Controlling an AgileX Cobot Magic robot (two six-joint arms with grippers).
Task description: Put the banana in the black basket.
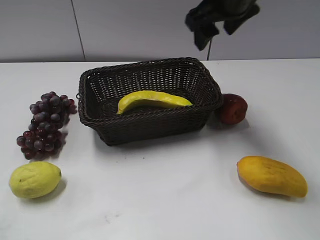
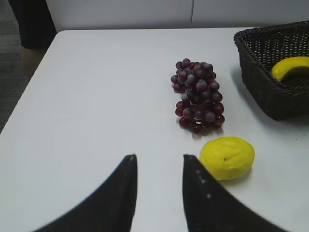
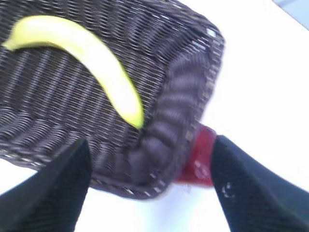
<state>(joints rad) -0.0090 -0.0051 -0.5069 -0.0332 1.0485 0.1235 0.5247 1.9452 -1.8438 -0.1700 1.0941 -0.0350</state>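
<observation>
The banana [image 1: 152,100] lies inside the black basket [image 1: 150,125], its length along the basket floor. It also shows in the right wrist view [image 3: 91,63] and partly in the left wrist view [image 2: 289,67]. The basket shows in the left wrist view [image 2: 270,92] and the right wrist view [image 3: 169,111]. My right gripper [image 1: 220,22] is open and empty, high above the basket's right end [image 3: 149,145]. My left gripper [image 2: 159,157] is open and empty over bare table, left of the lemon; it is not in the exterior view.
A bunch of dark grapes [image 1: 45,125] and a lemon [image 1: 35,179] lie left of the basket. A red apple [image 1: 232,108] touches the basket's right end. A mango [image 1: 272,176] lies at the front right. The table's left edge [image 2: 29,87] shows in the left wrist view.
</observation>
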